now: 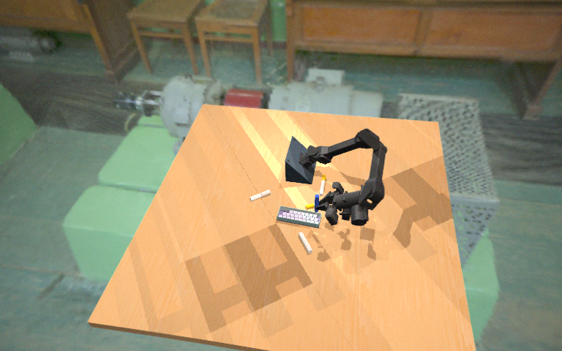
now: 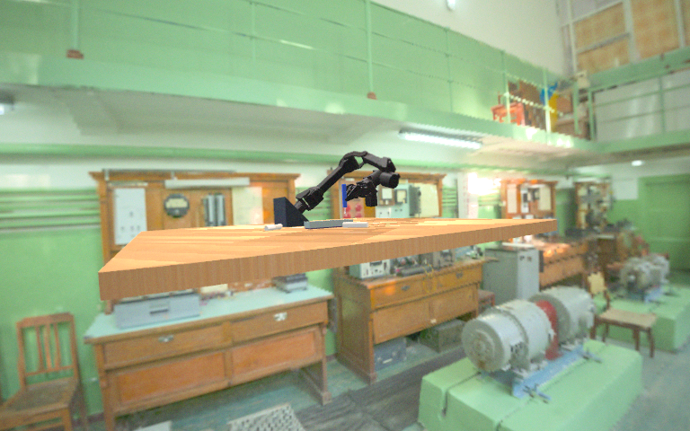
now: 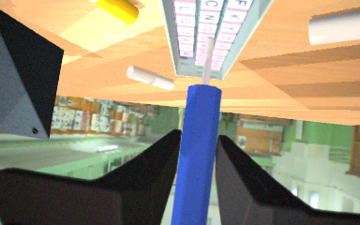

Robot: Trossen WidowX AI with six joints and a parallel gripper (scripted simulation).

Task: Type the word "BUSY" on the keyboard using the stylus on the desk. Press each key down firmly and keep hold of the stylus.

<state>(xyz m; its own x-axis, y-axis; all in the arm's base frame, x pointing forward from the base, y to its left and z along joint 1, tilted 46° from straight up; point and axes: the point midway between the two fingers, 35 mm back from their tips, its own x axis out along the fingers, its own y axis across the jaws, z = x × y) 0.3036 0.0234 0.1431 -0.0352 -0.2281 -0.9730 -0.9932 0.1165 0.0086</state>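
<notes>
Typing of "BUSY" with 1 stylus (image 1: 316, 202) (image 2: 343, 195) (image 3: 199, 141). The step in hand appears to be aligning over a key; which of the 4 letters is due cannot be told. The gripper (image 1: 318, 203) (image 2: 348, 193) (image 3: 199, 140) grasps the stylus, upright and raised above the right end of the keyboard (image 1: 279, 220) (image 2: 322, 224) (image 3: 248, 42). The next move calls for centering the tip over 1 key, then a firm downward press without loosening.

Surface, left to right: 1 white cylinder (image 1: 260, 195) (image 2: 273, 227) (image 3: 150, 79) lies inward from the left edge of the table (image 1: 372, 314) (image 2: 228, 259) (image 3: 281, 77); 1 dark wedge (image 1: 298, 174) (image 2: 287, 213) (image 3: 28, 70) stands toward the far edge; the keyboard lies inward from all 4 corners; a 2nd white cylinder (image 1: 304, 242) (image 2: 355, 224) (image 3: 335, 28) lies on its near-edge side; 1 yellow-ended marker (image 1: 323, 186) lies on its far-edge side. The arm (image 1: 377, 163) (image 2: 325, 185) bends toward the right edge.

Room, exterior view: a wooden chair (image 2: 48, 381) at left, a green gallery (image 2: 203, 91) above, a gray machine (image 2: 496, 335) at right.
</notes>
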